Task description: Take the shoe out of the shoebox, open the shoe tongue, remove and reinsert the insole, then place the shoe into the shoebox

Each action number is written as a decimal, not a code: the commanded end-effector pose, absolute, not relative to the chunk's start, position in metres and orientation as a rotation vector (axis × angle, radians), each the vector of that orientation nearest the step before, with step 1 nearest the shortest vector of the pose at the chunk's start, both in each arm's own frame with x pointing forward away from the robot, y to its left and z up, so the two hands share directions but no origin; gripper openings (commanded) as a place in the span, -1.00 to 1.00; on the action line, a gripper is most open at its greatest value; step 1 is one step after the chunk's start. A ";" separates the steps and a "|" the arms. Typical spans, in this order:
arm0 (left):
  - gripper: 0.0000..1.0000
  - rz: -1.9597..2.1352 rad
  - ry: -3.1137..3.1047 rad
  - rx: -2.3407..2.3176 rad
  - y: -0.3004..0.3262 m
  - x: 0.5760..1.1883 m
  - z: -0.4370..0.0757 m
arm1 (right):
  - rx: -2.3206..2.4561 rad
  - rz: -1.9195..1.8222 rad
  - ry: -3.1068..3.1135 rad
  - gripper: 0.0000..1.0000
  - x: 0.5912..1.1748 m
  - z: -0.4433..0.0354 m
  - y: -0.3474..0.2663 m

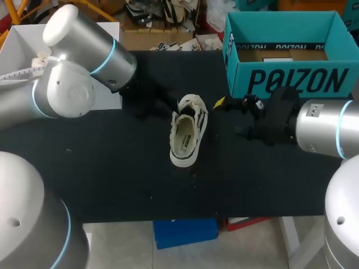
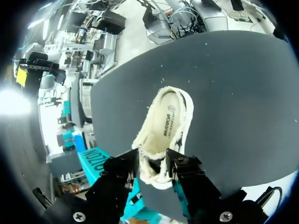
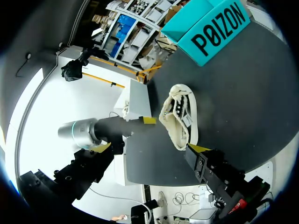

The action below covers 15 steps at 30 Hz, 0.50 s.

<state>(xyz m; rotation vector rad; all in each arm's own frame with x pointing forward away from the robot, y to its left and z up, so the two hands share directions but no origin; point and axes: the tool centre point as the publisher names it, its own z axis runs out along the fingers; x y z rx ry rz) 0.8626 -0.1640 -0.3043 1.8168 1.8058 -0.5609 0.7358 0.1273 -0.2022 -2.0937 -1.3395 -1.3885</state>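
Now the shoe (image 1: pixel 188 131) is clamped at its far end by the left gripper (image 2: pixel 153 164); the spread right gripper (image 1: pixel 227 117) should be brought in gently.

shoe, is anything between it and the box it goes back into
Only the right claw, in the gap between the shoe and the box front wall. Nothing else visible lies there.
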 end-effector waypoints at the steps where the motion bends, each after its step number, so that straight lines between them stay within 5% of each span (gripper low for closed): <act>1: 1.00 -0.723 1.929 1.649 -0.135 0.849 -0.292 | -2.065 -1.364 -1.338 1.00 0.735 -0.205 0.122; 15: 1.00 -0.869 2.058 1.444 -0.117 0.838 -0.282 | -2.065 -1.364 -1.338 1.00 0.735 -0.205 0.122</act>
